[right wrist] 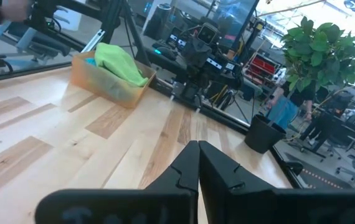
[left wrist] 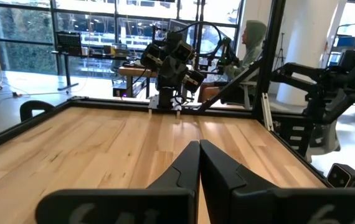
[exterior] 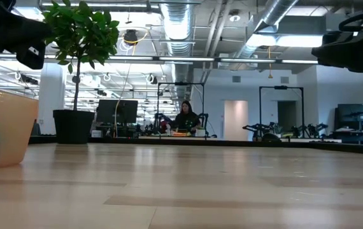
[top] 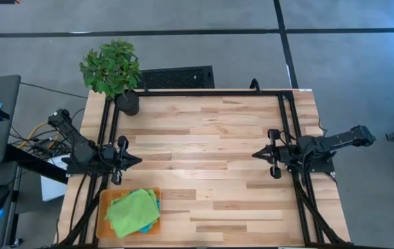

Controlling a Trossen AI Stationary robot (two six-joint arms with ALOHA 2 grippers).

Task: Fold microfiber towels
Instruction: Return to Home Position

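Observation:
A pile of microfiber towels (top: 134,211), lime green on top with teal showing at its edge, lies in the orange tray (top: 104,207) at the table's near left corner; it also shows in the right wrist view (right wrist: 120,64). The yellow towel is hidden. My left gripper (top: 139,160) is shut and empty at the table's left edge, just beyond the tray. My right gripper (top: 256,154) is shut and empty at the table's right side. In each wrist view the two fingers (left wrist: 198,163) (right wrist: 197,163) meet at their tips above bare wood.
A potted plant (top: 114,72) stands at the far left corner. A black frame (top: 211,92) runs along the table's far and side edges. The wooden table top (top: 204,159) between the arms is bare. People sit in the room behind.

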